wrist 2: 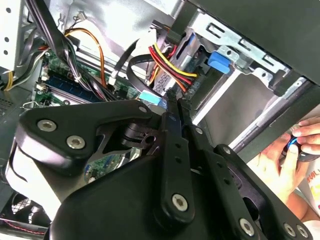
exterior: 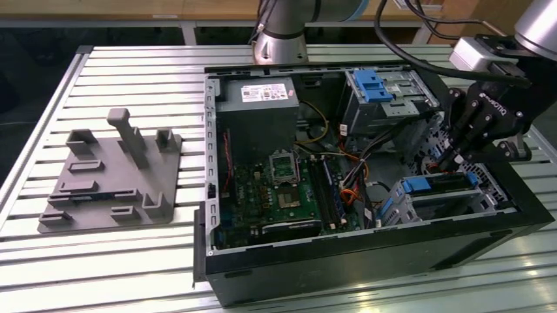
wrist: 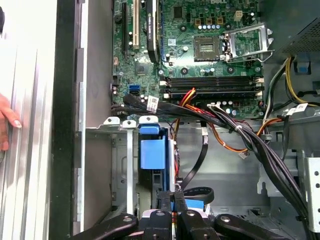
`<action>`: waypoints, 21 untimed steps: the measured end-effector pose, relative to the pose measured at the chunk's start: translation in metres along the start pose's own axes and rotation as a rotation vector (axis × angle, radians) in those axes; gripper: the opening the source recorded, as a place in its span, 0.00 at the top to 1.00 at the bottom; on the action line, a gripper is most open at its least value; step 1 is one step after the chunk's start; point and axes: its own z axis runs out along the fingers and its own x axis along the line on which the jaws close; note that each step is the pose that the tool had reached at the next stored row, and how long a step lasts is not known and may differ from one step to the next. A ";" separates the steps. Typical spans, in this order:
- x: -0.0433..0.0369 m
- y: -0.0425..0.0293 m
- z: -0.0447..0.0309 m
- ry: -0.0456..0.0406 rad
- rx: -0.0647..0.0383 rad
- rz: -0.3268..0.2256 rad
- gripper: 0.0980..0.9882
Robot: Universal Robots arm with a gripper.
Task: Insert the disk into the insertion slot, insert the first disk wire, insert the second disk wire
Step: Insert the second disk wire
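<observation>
The disk sits in the insertion slot (exterior: 461, 207) at the exterior view's right end of the open case, its blue carrier (exterior: 431, 184) showing. In both wrist views the carrier's blue tab (wrist: 150, 150) (wrist 2: 218, 61) lies in the silver bay (wrist: 120, 175) (wrist 2: 252, 67). My gripper (exterior: 454, 156) hangs just behind the bay. Its fingers (wrist: 172, 194) (wrist 2: 173, 100) are pressed together on the end of a flat black disk wire (wrist: 200, 192) (wrist 2: 134, 67). Red, yellow and black wires (wrist 2: 167, 62) run close past the fingertips.
A taller cage with a blue latch (exterior: 374, 85) stands at the case's back. The motherboard (wrist: 200, 45) and a thick wire bundle (wrist: 250, 145) crowd the case floor. A person's hand (wrist 2: 295, 150) (wrist: 7, 120) rests outside the case wall. A grey fixture plate (exterior: 109, 176) lies on the table.
</observation>
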 end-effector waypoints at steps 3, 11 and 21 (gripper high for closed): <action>0.0017 -0.0003 0.0001 -0.0001 0.000 0.000 0.95; 0.0043 -0.0012 0.0004 -0.0002 0.000 0.000 0.95; 0.0057 -0.0014 0.0018 -0.0027 0.000 0.000 0.95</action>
